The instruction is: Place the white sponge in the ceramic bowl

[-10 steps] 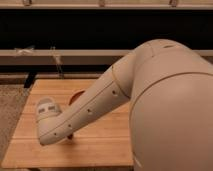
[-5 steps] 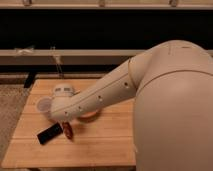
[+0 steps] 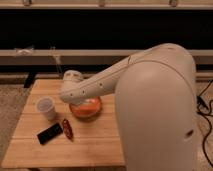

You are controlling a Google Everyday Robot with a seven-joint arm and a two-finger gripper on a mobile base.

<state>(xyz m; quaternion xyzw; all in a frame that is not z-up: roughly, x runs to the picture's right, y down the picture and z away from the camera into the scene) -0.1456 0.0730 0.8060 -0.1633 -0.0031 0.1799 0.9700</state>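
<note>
Though the arm hides it, the gripper [image 3: 75, 100] seems to hang over the ceramic bowl [image 3: 86, 109] mid-worktop; fingers cannot be told. The white sponge is unseen; likely light and squashy, best pinched across its sides.

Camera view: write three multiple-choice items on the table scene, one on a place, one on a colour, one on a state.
1. Where is the black block?
A. In the bowl
B. On the table, in front of the cup
C. On the floor

2. What colour is the ceramic bowl?
A. Orange-red
B. Blue
C. Green

3. How does the cup stand?
A. On its side
B. Upside down
C. Upright

Key: 1 B, it lies nearer the camera than the cup. 2 A, its glossy inside shows below the arm, whose end hides the gripper above the bowl. 3 C, its open mouth faces up.
</note>
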